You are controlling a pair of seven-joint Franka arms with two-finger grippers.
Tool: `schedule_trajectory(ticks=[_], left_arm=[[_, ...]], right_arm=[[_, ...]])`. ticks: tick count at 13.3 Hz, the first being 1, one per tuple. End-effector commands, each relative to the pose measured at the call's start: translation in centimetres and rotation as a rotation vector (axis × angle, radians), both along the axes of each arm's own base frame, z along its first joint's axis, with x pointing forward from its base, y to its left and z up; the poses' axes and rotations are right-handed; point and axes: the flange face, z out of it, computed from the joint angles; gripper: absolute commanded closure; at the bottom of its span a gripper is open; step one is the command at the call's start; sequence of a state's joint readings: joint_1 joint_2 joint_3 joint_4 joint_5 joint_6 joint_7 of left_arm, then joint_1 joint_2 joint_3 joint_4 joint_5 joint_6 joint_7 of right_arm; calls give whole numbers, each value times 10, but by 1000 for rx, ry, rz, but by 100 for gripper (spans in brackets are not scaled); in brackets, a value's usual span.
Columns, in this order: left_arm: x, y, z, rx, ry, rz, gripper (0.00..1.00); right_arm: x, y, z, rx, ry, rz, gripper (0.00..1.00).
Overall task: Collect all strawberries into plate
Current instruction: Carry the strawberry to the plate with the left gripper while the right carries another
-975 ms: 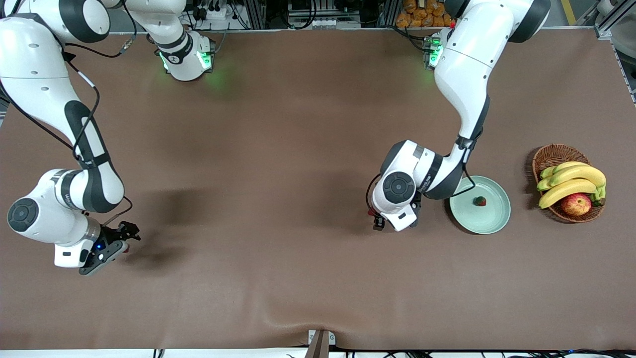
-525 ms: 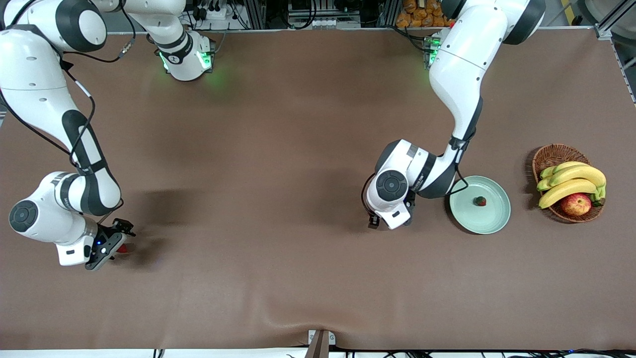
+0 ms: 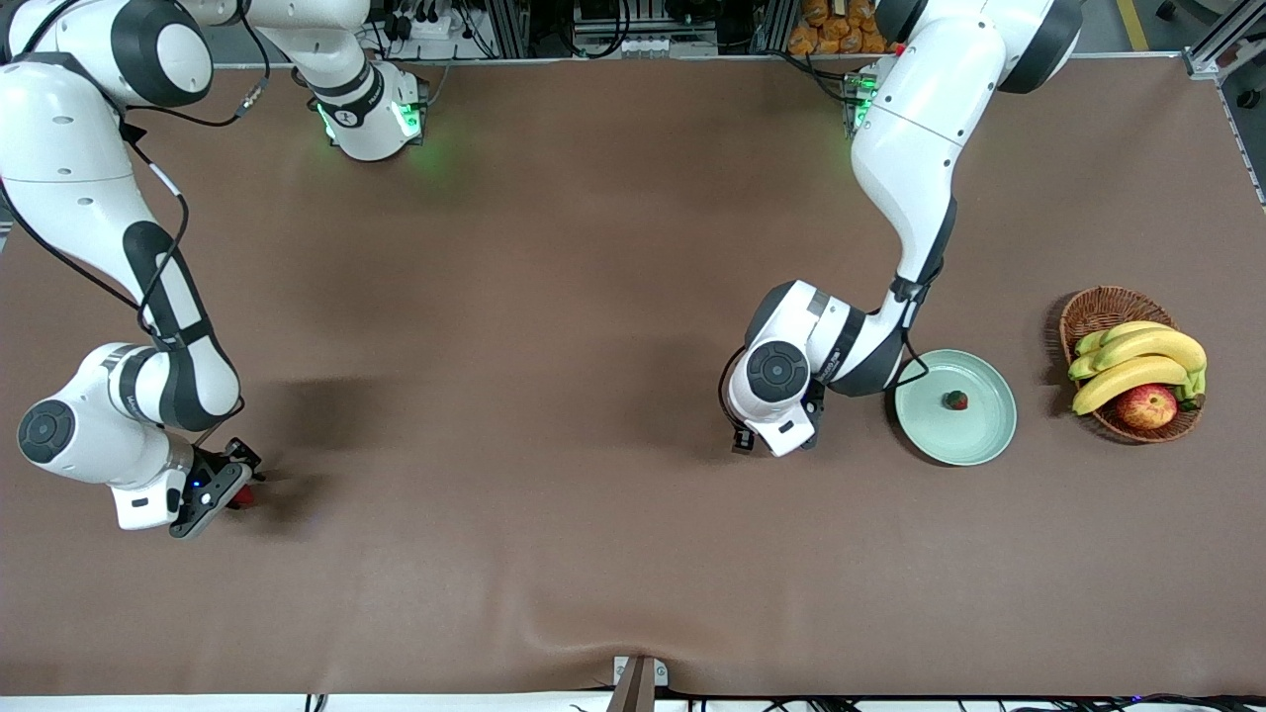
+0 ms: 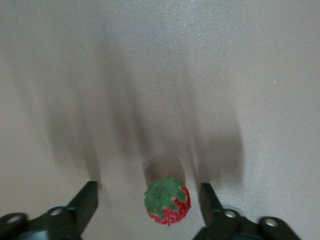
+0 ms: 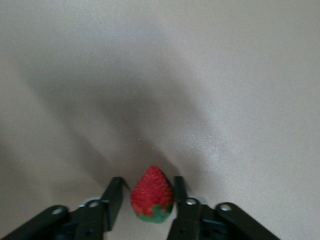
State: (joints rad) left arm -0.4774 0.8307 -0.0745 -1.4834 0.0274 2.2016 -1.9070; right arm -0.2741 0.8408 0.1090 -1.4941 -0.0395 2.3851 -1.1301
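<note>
One strawberry (image 3: 955, 400) lies in the pale mint-green plate (image 3: 979, 440). A second strawberry (image 4: 167, 201) lies on the table between the wide-open fingers of my left gripper (image 4: 148, 189), which is low over the table beside the plate; in the front view the wrist hides both. A third strawberry (image 5: 152, 194) sits between the fingers of my right gripper (image 5: 147, 182), near the right arm's end of the table. One finger touches it and a narrow gap shows at the other. It shows as a red spot in the front view (image 3: 243, 497).
A brown wicker basket (image 3: 1098, 309) with bananas (image 3: 1137, 361) and a red-yellow apple (image 3: 1147, 405) stands beside the plate, toward the left arm's end. The brown table cover has a wrinkle near its front edge.
My right gripper has come down around its strawberry. My left gripper has shifted a little away from the plate and settled over its strawberry.
</note>
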Motion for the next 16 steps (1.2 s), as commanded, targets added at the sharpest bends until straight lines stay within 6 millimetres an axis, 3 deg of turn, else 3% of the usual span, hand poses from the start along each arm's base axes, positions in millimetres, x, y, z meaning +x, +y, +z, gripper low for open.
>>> schedule_trajectory(ticks=[1, 3, 4, 6, 8, 9, 11, 13, 16], left_arm=[[3, -3, -3, 10, -11, 4, 51], [4, -2, -3, 10, -12, -3, 83], [6, -1, 0, 8, -16, -4, 93], [13, 8, 7, 12, -30, 9, 100], [23, 15, 29, 4, -58, -2, 100], [33, 30, 40, 1, -70, 8, 100], [47, 68, 52, 31, -51, 8, 100], [58, 107, 60, 51, -12, -38, 100], [69, 177, 75, 57, 83, -95, 100]], right_arm=[[8, -8, 11, 12, -47, 36, 95], [11, 10, 32, 33, -8, 65, 100], [15, 21, 45, 53, 20, 83, 100], [23, 41, 76, 106, 62, 164, 100], [29, 75, 99, 173, 60, 265, 100], [30, 98, 106, 206, 48, 298, 100], [33, 158, 120, 256, 19, 366, 100], [35, 234, 125, 263, -54, 450, 97], [16, 345, 126, 279, -65, 483, 95]])
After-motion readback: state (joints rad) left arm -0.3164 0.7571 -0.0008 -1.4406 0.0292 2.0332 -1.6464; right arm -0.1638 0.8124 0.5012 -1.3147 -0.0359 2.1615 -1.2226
